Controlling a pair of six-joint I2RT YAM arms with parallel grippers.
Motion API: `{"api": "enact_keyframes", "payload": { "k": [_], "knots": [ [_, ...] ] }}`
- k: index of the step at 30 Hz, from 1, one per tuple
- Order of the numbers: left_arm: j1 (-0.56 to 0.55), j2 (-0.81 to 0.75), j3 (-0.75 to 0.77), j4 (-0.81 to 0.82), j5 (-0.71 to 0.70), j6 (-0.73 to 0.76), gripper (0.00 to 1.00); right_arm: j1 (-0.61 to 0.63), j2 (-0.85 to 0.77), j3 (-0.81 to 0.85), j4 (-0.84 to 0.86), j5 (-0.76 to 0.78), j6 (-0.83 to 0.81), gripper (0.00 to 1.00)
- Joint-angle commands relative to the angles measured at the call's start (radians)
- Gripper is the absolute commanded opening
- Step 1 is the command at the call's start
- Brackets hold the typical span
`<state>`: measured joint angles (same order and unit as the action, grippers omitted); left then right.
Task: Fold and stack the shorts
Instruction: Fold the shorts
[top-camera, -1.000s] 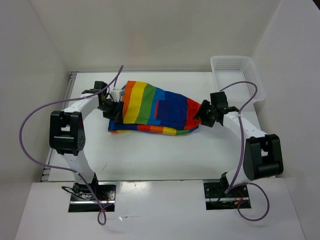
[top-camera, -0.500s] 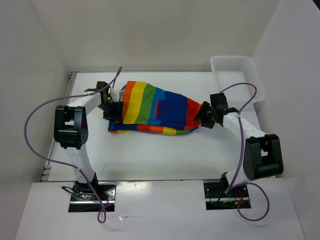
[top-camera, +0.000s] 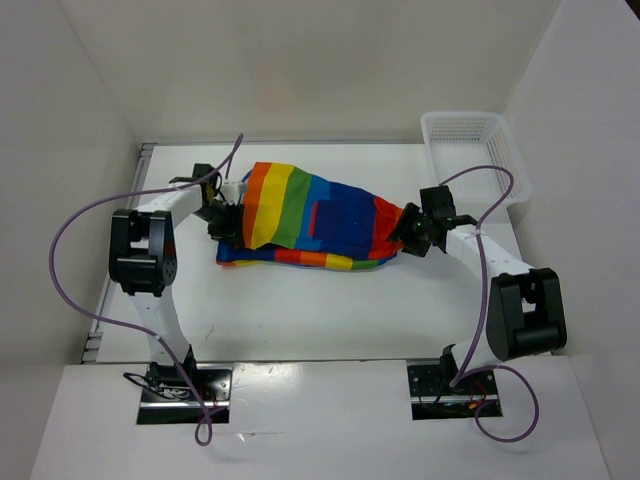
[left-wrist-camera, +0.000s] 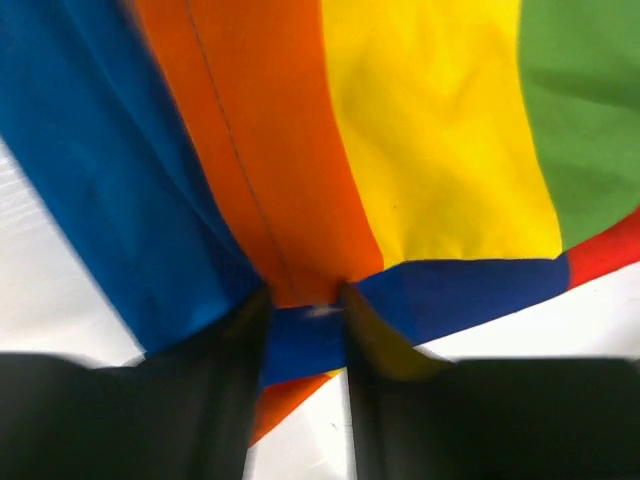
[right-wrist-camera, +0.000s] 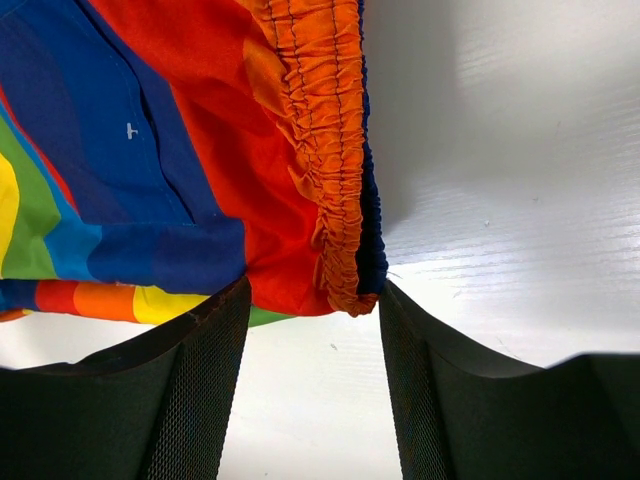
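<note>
The rainbow-striped shorts (top-camera: 310, 215) lie folded on the white table (top-camera: 300, 310) between my two arms. My left gripper (top-camera: 228, 220) is at their left edge. In the left wrist view the shorts (left-wrist-camera: 430, 130) lie flat at my left gripper (left-wrist-camera: 305, 300), whose part-open jaws are closing on blue and orange cloth. My right gripper (top-camera: 405, 232) is at the shorts' right end. In the right wrist view its jaws (right-wrist-camera: 312, 300) stand wide apart, with the gathered orange waistband (right-wrist-camera: 325, 130) of the shorts just at their tips, not pinched.
A white mesh basket (top-camera: 470, 150) stands at the table's far right corner, behind my right arm. White walls enclose the table on the left, back and right. Purple cables loop off both arms.
My left arm's elbow has swung a little inward and its gripper has stayed at the shorts' left edge. The right arm and the shorts have hardly moved.
</note>
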<state>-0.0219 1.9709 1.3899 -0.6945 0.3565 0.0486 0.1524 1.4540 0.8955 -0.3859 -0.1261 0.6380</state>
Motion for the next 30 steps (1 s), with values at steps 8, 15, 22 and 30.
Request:
{"api": "enact_keyframes", "payload": {
  "k": [8,15,22,30],
  "knots": [
    [0.004,0.014,0.047,-0.037,0.098,0.007,0.0,-0.005,-0.029,0.005,-0.007,0.028,-0.007,0.57],
    [0.004,-0.089,0.047,-0.008,0.125,0.025,0.0,-0.005,-0.038,0.023,-0.031,0.06,-0.017,0.29],
    [0.004,-0.182,0.107,-0.033,0.174,0.057,0.0,-0.005,-0.038,0.022,0.001,0.02,-0.008,0.0],
    [0.048,-0.316,0.228,-0.236,0.046,0.216,0.0,-0.014,-0.158,0.043,-0.031,0.033,-0.058,0.0]
  ]
}}
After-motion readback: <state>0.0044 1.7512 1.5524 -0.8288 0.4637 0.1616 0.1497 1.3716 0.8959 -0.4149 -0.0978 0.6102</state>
